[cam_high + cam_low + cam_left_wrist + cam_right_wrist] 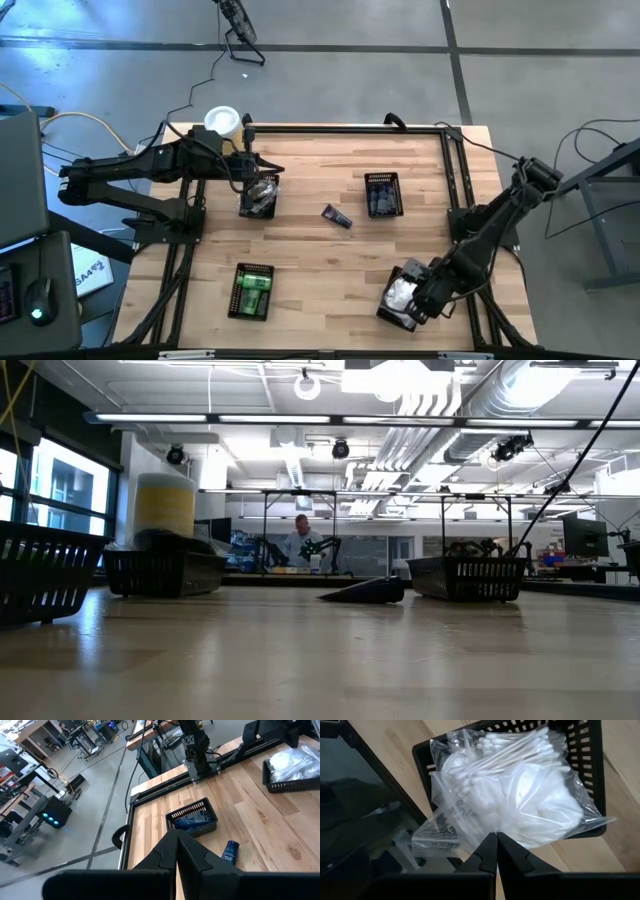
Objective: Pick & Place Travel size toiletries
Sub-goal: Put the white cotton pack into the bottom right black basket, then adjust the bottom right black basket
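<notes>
Four black mesh baskets stand on the light wooden bench (320, 260). Left tool (275, 168), fingers closed and empty, hovers above the basket of silvery-clear packets (260, 195). Right tool (496, 836), likewise closed and empty, hangs over the basket of white cotton-swab packets (520, 795). A dark blue tube (337, 216) lies loose mid-bench.

The worktop (320, 260) is pale, smooth wood planks, the baskets (383, 194) black plastic mesh, the white packets (520, 805) wrapped in glossy, crinkled clear plastic, and the blue tube (230, 852) glossy.
</notes>
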